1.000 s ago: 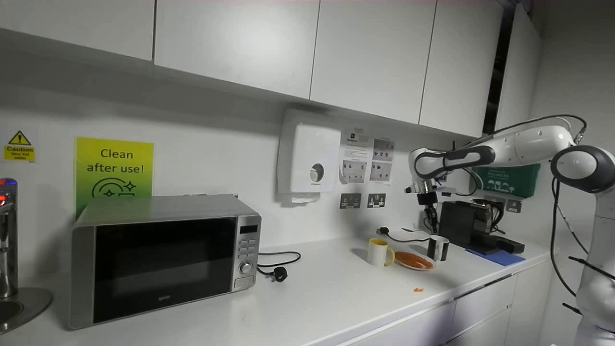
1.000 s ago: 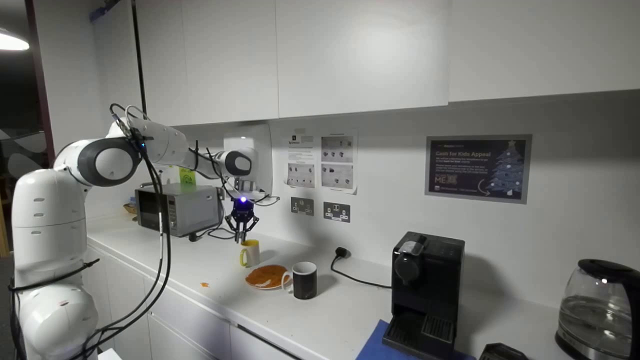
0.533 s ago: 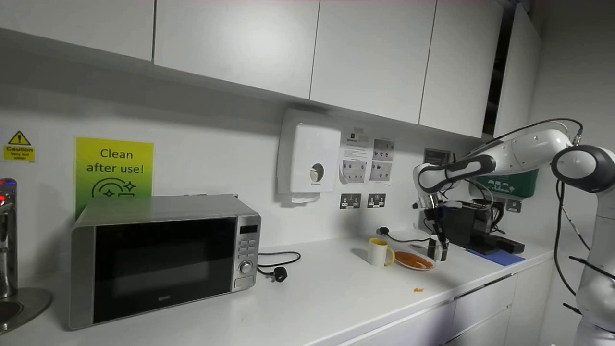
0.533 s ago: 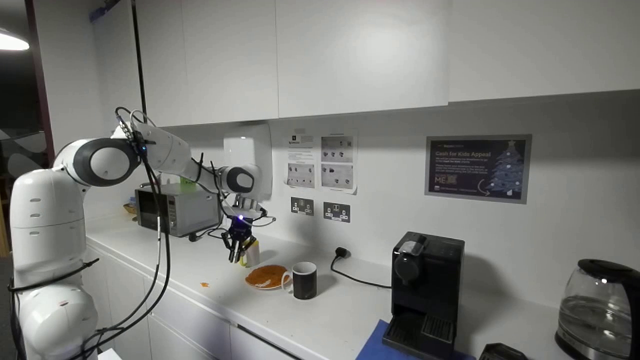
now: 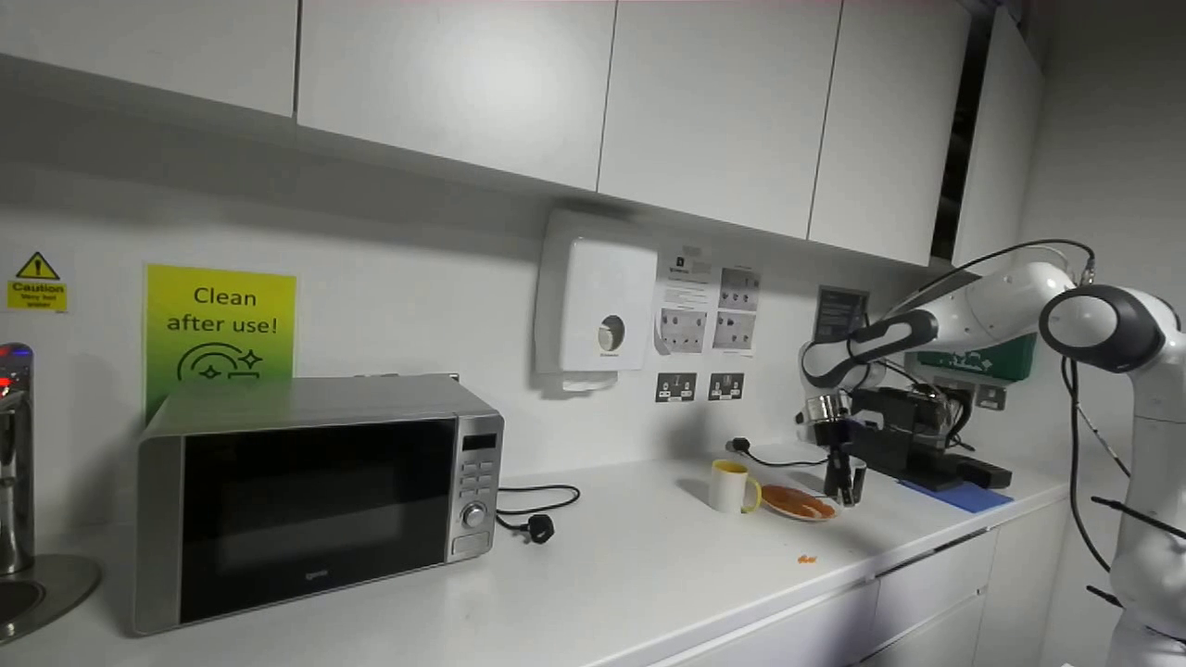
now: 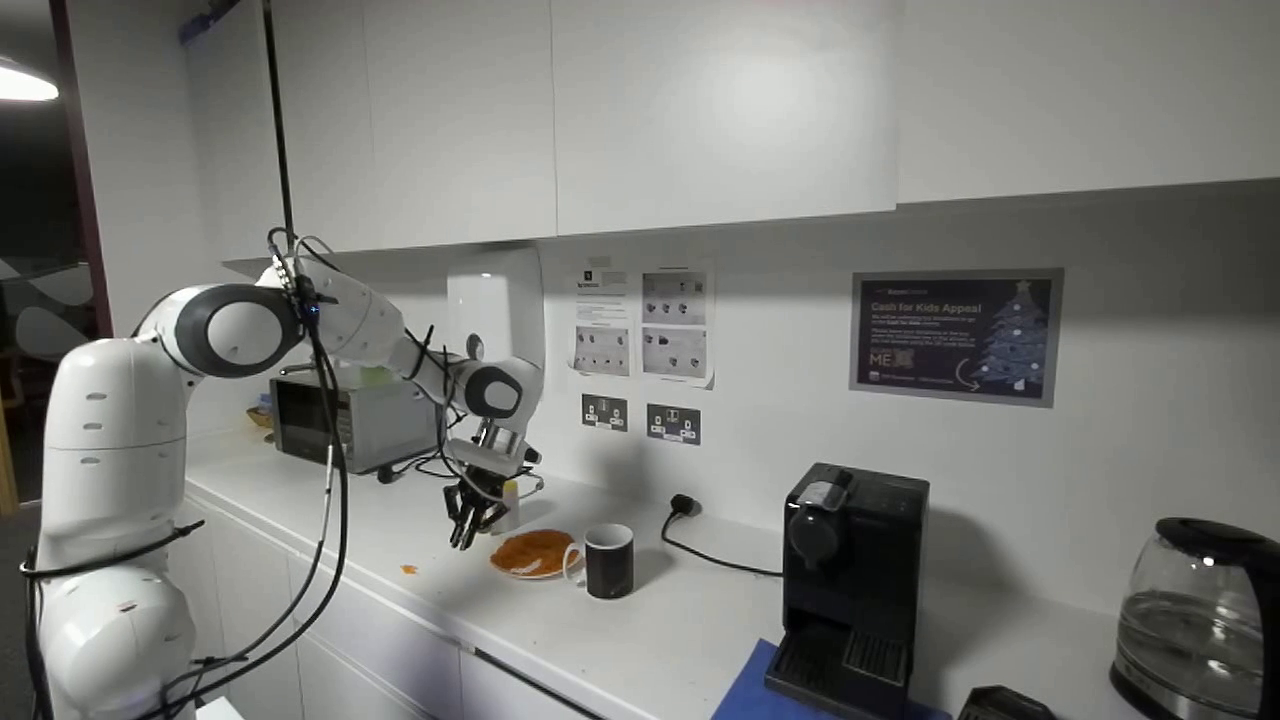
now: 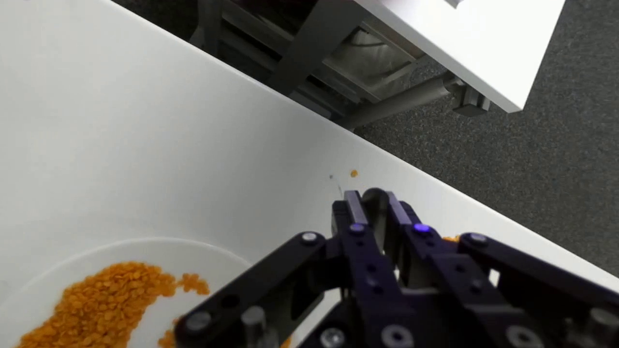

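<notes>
Currently | jaws clamped on dark round-ended object (image 7: 375, 199) | both exterior views only — black mug (image 6: 609, 568)

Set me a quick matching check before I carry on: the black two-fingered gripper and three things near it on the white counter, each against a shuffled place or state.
Column one:
1. Black two-fingered gripper
2. White mug with yellow handle
3. Black-and-white mug with white handle
4. Round white plate

Column two:
A. Upright between the plate and the black coffee machine
B. Strewn with orange lentil-like grains
C. Shut, pointing downward
D. Upright between the plate and the silver microwave with a black door

Pairs: 1-C; 2-D; 3-A; 4-B.
</notes>
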Robot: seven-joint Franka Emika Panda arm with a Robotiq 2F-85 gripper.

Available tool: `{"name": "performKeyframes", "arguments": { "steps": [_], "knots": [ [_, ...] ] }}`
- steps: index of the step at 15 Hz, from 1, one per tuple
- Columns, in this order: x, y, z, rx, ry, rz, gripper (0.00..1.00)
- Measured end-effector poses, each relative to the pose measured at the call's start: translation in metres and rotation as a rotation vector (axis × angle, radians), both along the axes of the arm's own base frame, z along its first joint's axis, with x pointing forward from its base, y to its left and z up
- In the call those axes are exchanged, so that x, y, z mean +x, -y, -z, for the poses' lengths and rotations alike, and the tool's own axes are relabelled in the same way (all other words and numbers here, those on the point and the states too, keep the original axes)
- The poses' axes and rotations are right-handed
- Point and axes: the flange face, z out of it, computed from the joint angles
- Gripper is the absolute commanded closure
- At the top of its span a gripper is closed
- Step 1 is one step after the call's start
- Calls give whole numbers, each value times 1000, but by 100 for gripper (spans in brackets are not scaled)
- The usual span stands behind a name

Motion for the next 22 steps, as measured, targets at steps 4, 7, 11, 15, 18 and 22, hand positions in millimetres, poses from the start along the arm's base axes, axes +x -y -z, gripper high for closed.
{"name": "performKeyframes", "arguments": {
  "steps": [4, 7, 11, 15, 18, 22],
  "knots": [
    [7, 4, 21, 40, -17, 43, 97],
    [9, 13, 32, 58, -32, 68, 97],
    [13, 26, 35, 98, -28, 78, 97],
    [18, 32, 38, 154, -12, 40, 97],
    [23, 34, 40, 182, -3, 10, 97],
    [29, 35, 46, 203, -1, -12, 97]
  ]
}}
